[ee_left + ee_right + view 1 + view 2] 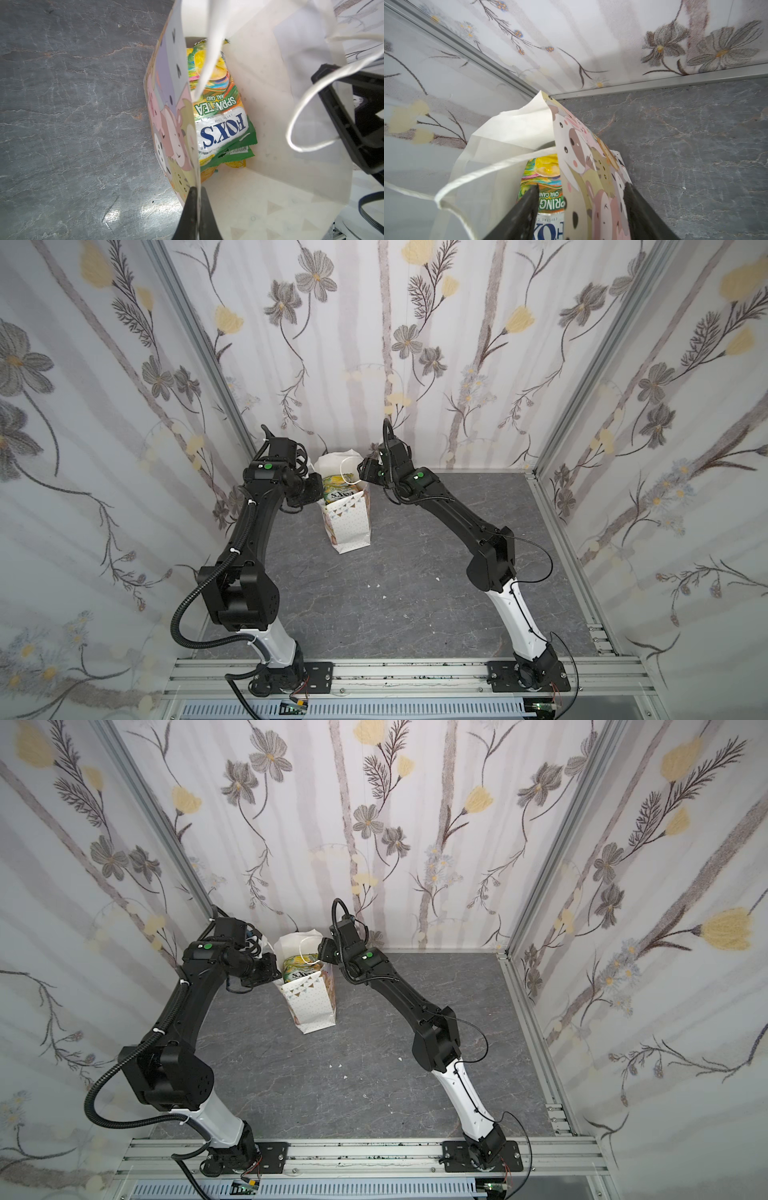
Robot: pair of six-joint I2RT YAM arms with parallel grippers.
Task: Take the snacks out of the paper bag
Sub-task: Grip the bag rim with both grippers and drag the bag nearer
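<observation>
On grey tabletop (pixel 415 572), paper bag (pixel 353 526), floral walls (pixel 374 323)

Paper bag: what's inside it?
A green FOX'S packet is in plain sight inside the paper bag, with green and yellow edges of other packets showing past it. How many more it covers is hidden.

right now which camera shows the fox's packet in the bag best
The left wrist view: it looks down into the paper bag and shows most of the FOX'S packet, label readable. The right wrist view catches only part; both top views show a small glimpse.
</observation>
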